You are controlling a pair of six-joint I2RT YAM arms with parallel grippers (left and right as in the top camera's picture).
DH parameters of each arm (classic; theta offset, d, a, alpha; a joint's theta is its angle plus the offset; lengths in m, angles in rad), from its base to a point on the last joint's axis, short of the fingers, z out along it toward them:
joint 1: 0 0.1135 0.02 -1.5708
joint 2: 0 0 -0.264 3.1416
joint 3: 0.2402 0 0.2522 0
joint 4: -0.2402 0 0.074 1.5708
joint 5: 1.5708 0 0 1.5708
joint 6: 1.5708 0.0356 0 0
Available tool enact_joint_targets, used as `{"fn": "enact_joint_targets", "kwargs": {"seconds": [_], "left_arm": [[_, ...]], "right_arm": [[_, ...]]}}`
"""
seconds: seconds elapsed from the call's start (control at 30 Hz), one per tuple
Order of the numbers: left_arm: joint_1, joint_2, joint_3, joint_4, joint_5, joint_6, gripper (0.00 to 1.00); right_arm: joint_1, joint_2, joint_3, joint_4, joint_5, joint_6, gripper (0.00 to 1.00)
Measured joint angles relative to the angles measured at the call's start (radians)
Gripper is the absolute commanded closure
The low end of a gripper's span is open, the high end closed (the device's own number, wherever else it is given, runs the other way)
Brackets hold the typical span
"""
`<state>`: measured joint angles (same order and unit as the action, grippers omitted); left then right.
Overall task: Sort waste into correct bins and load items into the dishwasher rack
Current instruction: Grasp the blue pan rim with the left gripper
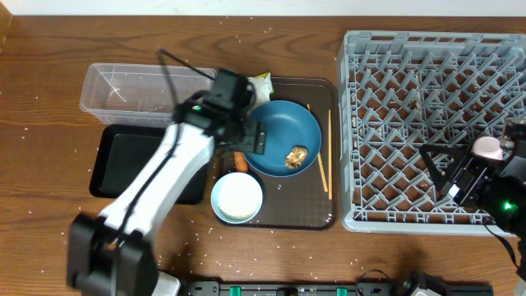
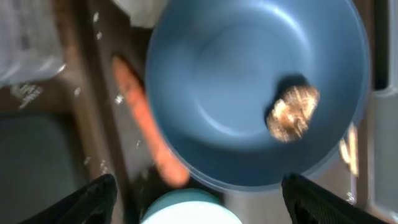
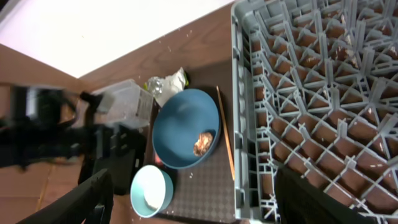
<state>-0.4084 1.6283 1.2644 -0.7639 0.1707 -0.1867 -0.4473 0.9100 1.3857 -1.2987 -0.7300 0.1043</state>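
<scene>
Well, scrap (image 1: 297,154) on plate (image 1: 271,127) (blue)

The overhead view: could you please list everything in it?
rack: one, grey, right
clear tub: one, transparent, upper left
black tray: one, black, below tub
serving tray: one, brown, centre
plate: one, blue, on serving tray
lump: one, tan, on plate
carrot: one, orange, left of plate
bowl: one, white, serving tray's front
chopsticks: pair, wooden, right of plate
wrapper: one, green-yellow, behind plate
rice grains: many, white, scattered
left end effector: one, black, open over plate
right end effector: one, black, open over rack
</scene>
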Motion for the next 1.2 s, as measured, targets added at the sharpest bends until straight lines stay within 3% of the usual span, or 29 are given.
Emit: {"fn": "enact_joint_targets", "kwargs": {"seconds": [0.1, 0.23, 0.43, 0.57, 0.7, 1.0, 1.2], "left_arm": [[-0.022, 0.081, 0.0, 0.045, -0.063, -0.036, 0.16], [-0.026, 0.157, 0.0, 0.096, -0.116, -0.069, 0.4], [-0.026, 0.253, 0.0, 0.162, -0.147, -0.088, 0.58], [-0.026, 0.305, 0.0, 0.208, -0.149, -0.086, 0.64], [-0.026, 0.323, 0.0, 0.212, -0.152, -0.097, 0.94], [-0.024, 0.283, 0.01, 0.149, -0.109, -0.103, 0.94], [-0.024, 0.076, 0.01, 0.013, -0.158, -0.085, 0.94]], "right_arm": [[0.0, 0.0, 0.0, -0.018, 0.006, -0.008, 0.26], [0.0, 0.0, 0.0, -0.026, 0.009, -0.011, 0.26], [0.0, 0.0, 0.0, -0.032, 0.013, -0.011, 0.26], [0.0, -0.001, 0.0, -0.051, 0.016, -0.011, 0.26], [0.0, 0.0, 0.0, -0.052, 0.024, -0.011, 0.26], [0.0, 0.0, 0.0, -0.058, 0.027, -0.011, 0.26], [0.0, 0.0, 0.0, -0.056, 0.029, -0.011, 0.26]]}}
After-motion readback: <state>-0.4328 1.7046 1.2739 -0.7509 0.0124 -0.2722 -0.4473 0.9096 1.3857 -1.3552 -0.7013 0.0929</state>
